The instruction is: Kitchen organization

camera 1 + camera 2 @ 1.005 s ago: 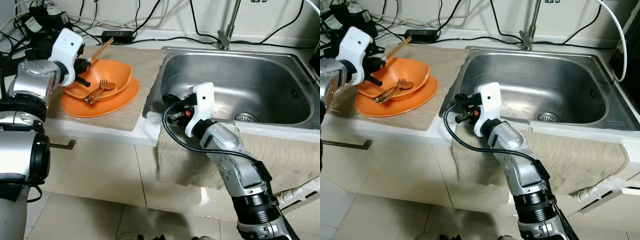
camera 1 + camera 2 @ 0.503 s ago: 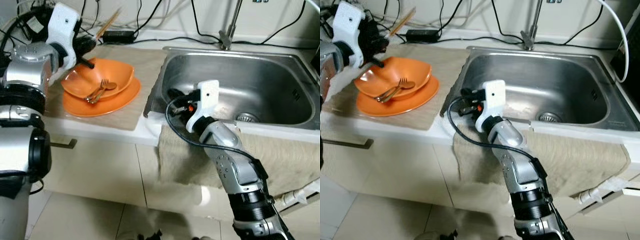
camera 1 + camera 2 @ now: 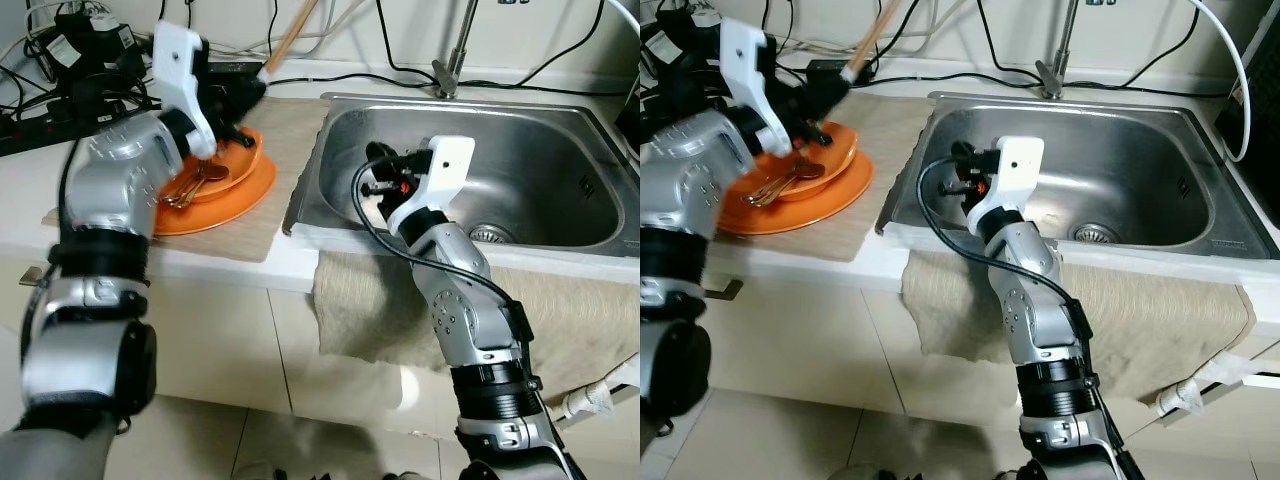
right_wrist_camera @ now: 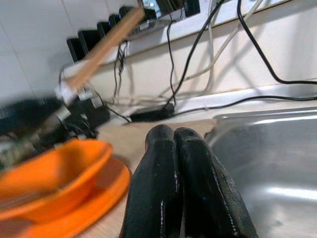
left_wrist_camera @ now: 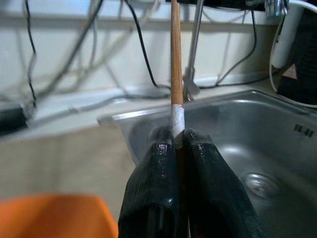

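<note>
Left gripper (image 5: 177, 144) fingers pinch shut on a slim wooden chopstick (image 5: 175, 59), now swung rightward from above the glossy orange bowl (image 3: 232, 165) toward the steel sink (image 3: 500, 160). Right gripper (image 4: 184, 148), fingers closed and empty, has risen over the sink's left edge.

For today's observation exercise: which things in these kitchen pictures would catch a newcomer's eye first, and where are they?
The orange bowl, stacked on an orange plate left of the steel sink, stands out most. The left gripper holds a wooden stick upright above the bowl, jaws shut on it. The right gripper hovers over the sink's left side, jaws shut.
</note>
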Controlling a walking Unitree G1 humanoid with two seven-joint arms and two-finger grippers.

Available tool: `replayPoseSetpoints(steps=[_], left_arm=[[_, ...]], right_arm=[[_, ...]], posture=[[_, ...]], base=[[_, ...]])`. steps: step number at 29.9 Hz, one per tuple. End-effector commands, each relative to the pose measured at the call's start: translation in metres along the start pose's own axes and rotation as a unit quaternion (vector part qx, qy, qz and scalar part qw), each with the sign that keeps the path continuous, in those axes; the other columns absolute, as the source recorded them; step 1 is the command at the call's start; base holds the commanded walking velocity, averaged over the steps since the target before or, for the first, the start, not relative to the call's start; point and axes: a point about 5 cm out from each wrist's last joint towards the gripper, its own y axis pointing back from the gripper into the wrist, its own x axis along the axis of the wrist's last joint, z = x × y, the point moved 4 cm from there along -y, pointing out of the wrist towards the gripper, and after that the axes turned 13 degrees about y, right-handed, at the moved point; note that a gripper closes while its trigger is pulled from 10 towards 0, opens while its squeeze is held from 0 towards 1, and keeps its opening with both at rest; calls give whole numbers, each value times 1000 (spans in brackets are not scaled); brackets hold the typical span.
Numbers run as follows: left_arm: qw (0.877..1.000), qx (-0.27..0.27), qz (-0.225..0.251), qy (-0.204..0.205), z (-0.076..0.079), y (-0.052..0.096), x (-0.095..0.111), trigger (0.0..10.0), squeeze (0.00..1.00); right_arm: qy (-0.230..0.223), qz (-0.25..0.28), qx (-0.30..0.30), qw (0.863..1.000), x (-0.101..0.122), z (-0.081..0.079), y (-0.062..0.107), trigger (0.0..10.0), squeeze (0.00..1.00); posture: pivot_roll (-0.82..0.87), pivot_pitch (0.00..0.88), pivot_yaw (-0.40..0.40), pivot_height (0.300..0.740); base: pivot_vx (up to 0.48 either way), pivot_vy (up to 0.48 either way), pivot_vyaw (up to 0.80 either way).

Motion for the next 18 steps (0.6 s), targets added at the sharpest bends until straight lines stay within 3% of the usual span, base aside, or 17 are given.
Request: replayPoseSetpoints(steps=[1,5,11,12,18], left_arm=[[1000,-4,13,-5,5,2,10,0,0],[1000,-12,15,8,14,2,8,0,0],[999,-22,11,26,23,1,2,0,0],[999,-29,11,29,27,1,1,0,0],[998,-45,9,41,41,-1,-4,0,0]], right_arm=[[-20,13,-4,1000,8,3,-3,10000,0],[-60,34,-10,998,22,9,-8,10000,0],[-67,43,-27,996,24,18,-11,10000,16],[-74,41,-31,996,22,20,-11,10000,1000],[-117,34,-41,992,16,22,-12,10000,1000]], posture=[[50,2,43,740],[48,0,45,740],[44,0,49,740],[45,0,51,740],[47,0,51,740]], base=[[0,0,0],[0,0,0],[0,0,0],[0,0,0],[0,0,0]])
